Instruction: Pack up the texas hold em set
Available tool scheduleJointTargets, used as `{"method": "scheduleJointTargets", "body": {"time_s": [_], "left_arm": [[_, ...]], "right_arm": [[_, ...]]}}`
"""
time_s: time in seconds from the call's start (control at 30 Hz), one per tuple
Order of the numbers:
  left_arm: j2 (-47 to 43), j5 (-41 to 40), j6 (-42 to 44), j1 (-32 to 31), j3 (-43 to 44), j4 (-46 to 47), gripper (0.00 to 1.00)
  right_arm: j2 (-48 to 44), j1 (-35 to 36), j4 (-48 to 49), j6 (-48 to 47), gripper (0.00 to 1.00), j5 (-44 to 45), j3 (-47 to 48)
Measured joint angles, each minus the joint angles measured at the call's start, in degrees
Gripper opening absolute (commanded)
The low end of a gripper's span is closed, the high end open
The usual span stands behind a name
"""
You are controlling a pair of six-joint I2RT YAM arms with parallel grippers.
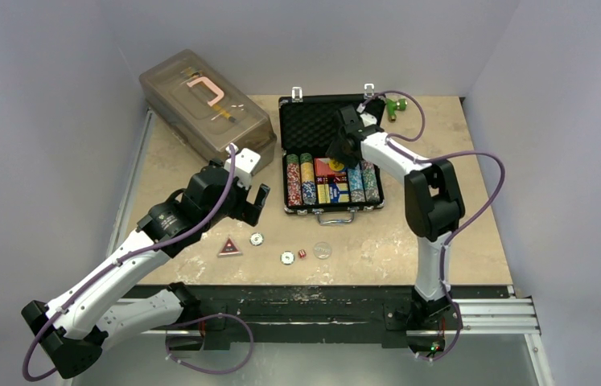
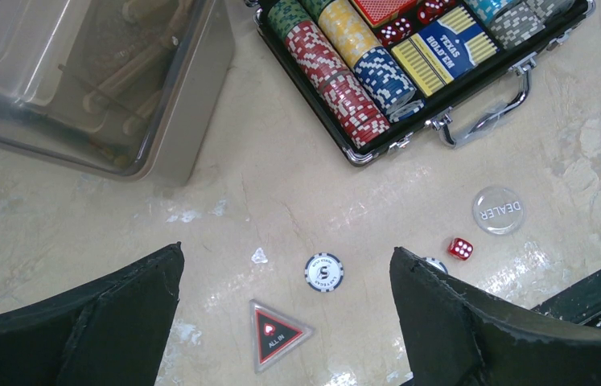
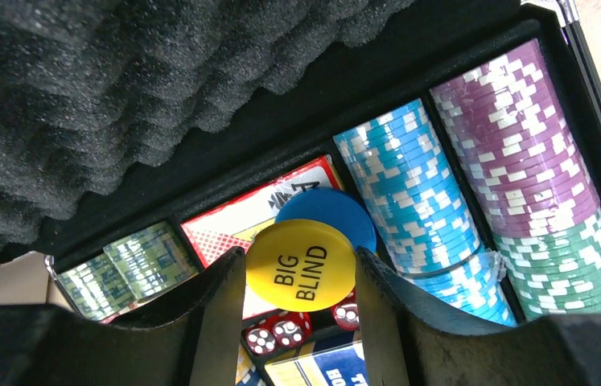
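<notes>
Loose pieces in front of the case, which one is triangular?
The ALL IN marker, farthest left; the chips and DEALER disc are round, the die cubic.

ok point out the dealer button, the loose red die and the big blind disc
dealer button (image 2: 498, 211): left wrist view, centre of the clear disc
red die (image 2: 461, 248): left wrist view, its top face
big blind disc (image 3: 300, 265): right wrist view, middle of the yellow face
</notes>
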Motion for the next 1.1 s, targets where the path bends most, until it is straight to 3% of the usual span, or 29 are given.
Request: {"method": "scheduleJointTargets", "body": {"time_s": [0.23,0.47,0.67,0.8,0.87,1.0,1.1], "left_arm": [[0.22,-0.02,0.0,0.0,0.0,0.0,0.95],[0.22,0.0,0.0,0.0,0.0,0.0,0.95],[0.26,0.0,0.0,0.0,0.0,0.0,0.95],[0.44,0.02,0.0,0.0,0.0,0.0,0.95],[0.55,0.02,0.0,0.0,0.0,0.0,0.95],[0.63,0.02,0.0,0.0,0.0,0.0,0.95],[0.63,0.02,0.0,0.0,0.0,-0.02,0.95]], "right_arm": [[1.62,0.0,0.04,-0.04,0.41,1.51,1.22],[2.56,0.0,-0.55,-0.37,0.74,2.73,2.47],[1.84,0.44,-1.51,-3.43,0.82,2.91,3.26],[-4.07,1.7,-2.49,-8.04,0.92,2.78,-1.42],[-10.43,3.8,-2.43,-11.56,0.98,2.03,-7.13],[-22.08,13.29,-1.75,-17.75,0.99,-1.44,-17.94],[-25.59,22.45,-1.29,-19.82,0.99,-3.67,-25.55]]}}
